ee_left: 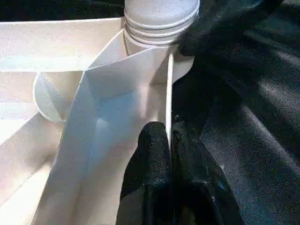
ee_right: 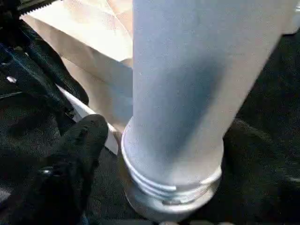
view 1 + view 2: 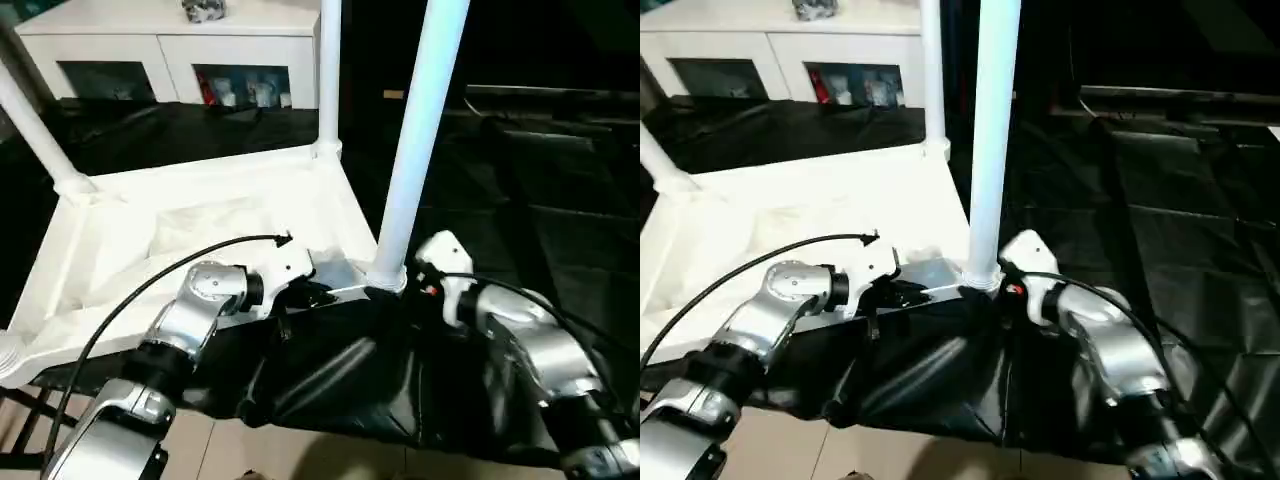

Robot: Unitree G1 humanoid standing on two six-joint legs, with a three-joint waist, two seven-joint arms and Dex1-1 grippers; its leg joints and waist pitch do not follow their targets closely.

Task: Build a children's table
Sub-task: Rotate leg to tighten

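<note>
The white tabletop (image 3: 200, 220) lies underside up on a black cloth. Three white legs stand in its corner sockets: one at the far left (image 3: 35, 130), one at the back (image 3: 328, 70) and one at the near right corner (image 3: 415, 130). My left gripper (image 3: 310, 293) is shut on the tabletop's thin rim (image 1: 168, 84) just beside that near right corner. My right gripper (image 2: 168, 154) straddles the base of the near right leg (image 2: 187, 93). One black finger (image 2: 75, 154) stands on each side of the leg, and the gripper is open.
A white cabinet (image 3: 170, 50) stands behind the tabletop. The black cloth (image 3: 350, 390) covers the work surface and hangs over its near edge above a pale floor (image 3: 300, 455). Creased black cloth lies to the right. A black cable (image 3: 150, 285) loops over my left forearm.
</note>
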